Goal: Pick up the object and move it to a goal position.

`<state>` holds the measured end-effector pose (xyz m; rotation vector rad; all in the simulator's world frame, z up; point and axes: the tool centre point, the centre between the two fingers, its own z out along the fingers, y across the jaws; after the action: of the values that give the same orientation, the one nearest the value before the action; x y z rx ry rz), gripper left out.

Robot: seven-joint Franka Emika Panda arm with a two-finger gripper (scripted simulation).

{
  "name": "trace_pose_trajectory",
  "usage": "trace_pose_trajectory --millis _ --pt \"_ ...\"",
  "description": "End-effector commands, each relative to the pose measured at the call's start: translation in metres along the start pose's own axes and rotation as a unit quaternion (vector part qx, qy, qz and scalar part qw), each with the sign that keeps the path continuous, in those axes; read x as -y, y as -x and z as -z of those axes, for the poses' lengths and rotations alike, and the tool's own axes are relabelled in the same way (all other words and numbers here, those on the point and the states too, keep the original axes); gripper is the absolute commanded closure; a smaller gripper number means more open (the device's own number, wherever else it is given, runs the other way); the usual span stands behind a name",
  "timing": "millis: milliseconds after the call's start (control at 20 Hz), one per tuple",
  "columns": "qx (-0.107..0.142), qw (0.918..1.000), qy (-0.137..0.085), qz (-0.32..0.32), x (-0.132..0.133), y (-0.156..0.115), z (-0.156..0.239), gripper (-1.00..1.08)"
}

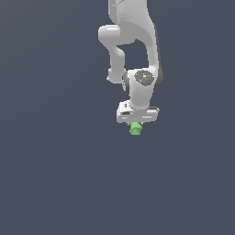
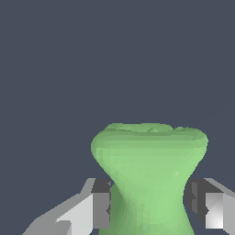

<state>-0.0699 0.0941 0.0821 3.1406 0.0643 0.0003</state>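
- Green, bright and lumpy, the small stubby object (image 1: 135, 129) sits directly under the white robot gripper (image 1: 136, 123) in the exterior view, much smaller than the gripper above it.
- White and glossy, the jointed Panda arm (image 1: 131, 41) comes down from the upper edge of the exterior view and ends in the flat white gripper body, which faces downward.
- Seen from the wrist, the green object (image 2: 149, 176) has a wide flared end and a narrower waist (rather like a spool), and it fills the space between the two fingers.
- One grey-and-white finger (image 2: 94, 209) and the other finger (image 2: 209, 206) stand on opposite sides of the waist; the gripper (image 2: 149, 206) is clenched on the green object, with the dark pads against its sides.
- Slate-blue, plain background surrounds everything in both views; whether the object rests on a surface or hangs clear of one cannot be told.
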Motion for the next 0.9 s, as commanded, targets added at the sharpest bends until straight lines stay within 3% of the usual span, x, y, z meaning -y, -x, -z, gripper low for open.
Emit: trace_pose_trajectory --millis 0,450,850 --pt "0.000 1.0000 0.000 0.000 0.011 -0.013 0.009 1.08" --pt "0.000 1.0000 0.000 0.000 0.049 -0.061 0.038 1.08" --pt "0.000 1.0000 0.000 0.000 0.065 -0.082 0.050 1.08"
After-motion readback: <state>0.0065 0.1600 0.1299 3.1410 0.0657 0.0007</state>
